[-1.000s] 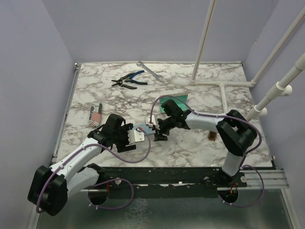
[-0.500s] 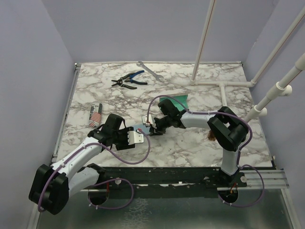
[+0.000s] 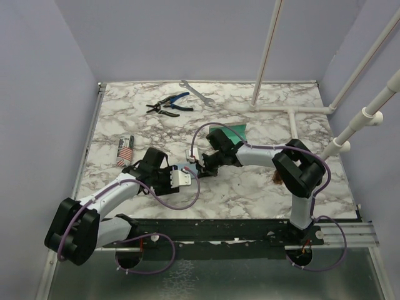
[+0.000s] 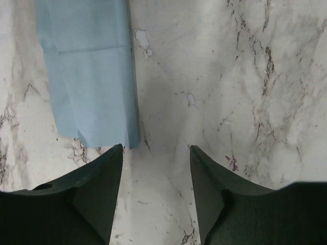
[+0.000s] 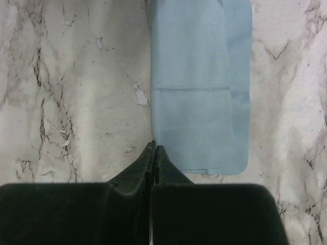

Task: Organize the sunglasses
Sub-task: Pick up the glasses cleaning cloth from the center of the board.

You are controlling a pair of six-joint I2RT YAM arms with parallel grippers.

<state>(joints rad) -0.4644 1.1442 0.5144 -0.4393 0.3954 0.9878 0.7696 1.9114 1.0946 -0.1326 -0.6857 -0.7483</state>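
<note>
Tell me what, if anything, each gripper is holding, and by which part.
Left gripper: open, nothing held. Right gripper: shut at the edge of the light blue cloth; whether it pinches that edge cannot be told.

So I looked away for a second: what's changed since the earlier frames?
The right gripper moved left toward the light blue cloth and shut at its corner; whether it pinches it is unclear. The left gripper, open, edged right. Cloth, pliers and wrench stayed put.
</note>
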